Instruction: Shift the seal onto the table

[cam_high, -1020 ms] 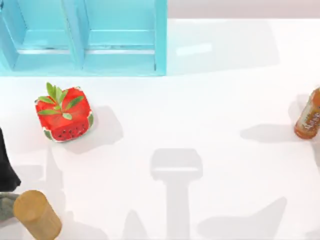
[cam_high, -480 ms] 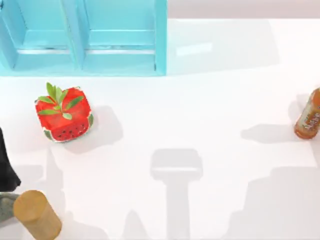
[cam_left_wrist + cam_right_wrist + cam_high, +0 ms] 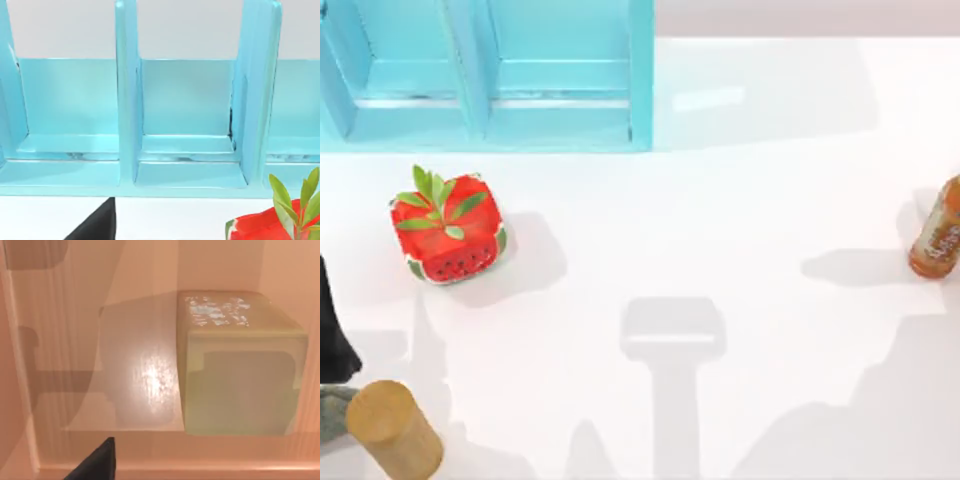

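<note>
In the right wrist view a square-sided, pale tan block with a faint pale mark on its upper face, the seal (image 3: 240, 370), rests on a glossy warm-toned floor between walls. A dark part of my right gripper (image 3: 95, 463) shows at that view's edge, apart from the seal. The white table (image 3: 740, 200) spreads across the top view. My left arm (image 3: 330, 320) stays at the table's left edge. A dark part of my left gripper (image 3: 95, 225) shows in the left wrist view, facing the cabinet.
A light blue cabinet (image 3: 490, 80) with open compartments stands at the back left. A watermelon cube (image 3: 448, 228) lies in front of it. A wooden cylinder (image 3: 392, 428) sits at the front left, and a brown bottle (image 3: 937, 232) at the right edge.
A broad shadow at the front right of the table has grown and moved further in. The cube, cylinder, bottle and left arm have not moved.
</note>
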Motion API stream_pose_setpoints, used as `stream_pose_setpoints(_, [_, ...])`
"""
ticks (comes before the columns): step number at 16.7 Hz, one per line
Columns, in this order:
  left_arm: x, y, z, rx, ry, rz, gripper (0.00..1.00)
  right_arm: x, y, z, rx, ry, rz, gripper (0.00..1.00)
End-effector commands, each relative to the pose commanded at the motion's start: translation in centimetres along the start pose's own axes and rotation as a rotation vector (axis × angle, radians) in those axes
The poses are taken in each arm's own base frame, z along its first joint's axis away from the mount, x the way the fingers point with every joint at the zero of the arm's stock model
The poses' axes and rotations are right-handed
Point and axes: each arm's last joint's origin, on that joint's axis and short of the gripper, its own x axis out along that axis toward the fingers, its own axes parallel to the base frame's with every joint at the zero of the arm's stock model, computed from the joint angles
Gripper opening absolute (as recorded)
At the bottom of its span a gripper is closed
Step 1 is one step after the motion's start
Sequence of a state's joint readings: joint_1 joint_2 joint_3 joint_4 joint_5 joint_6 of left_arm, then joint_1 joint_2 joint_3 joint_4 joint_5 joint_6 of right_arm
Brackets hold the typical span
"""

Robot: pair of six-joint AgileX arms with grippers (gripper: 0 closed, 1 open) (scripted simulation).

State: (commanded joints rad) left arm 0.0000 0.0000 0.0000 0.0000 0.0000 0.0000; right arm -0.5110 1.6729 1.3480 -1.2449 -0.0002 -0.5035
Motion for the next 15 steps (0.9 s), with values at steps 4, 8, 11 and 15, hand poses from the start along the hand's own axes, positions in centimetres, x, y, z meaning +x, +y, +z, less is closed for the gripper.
stream_pose_setpoints(4, [0.0,0.0,0.0,0.0,0.0,0.0,1.0,0.1,0.2,0.0,-0.003,-0.002,-0.001,1.0])
stream_pose_setpoints(8, [0.0,0.0,0.0,0.0,0.0,0.0,1.0,3.1,0.0,0.3,0.0,0.006,0.003,1.0])
stream_pose_setpoints(11, [0.0,0.0,0.0,0.0,0.0,0.0,1.0,6.7,-0.2,0.5,0.0,-0.013,-0.007,1.0])
stream_pose_setpoints(15, [0.0,0.0,0.0,0.0,0.0,0.0,1.0,9.9,0.0,0.0,0.0,-0.001,0.0,1.0])
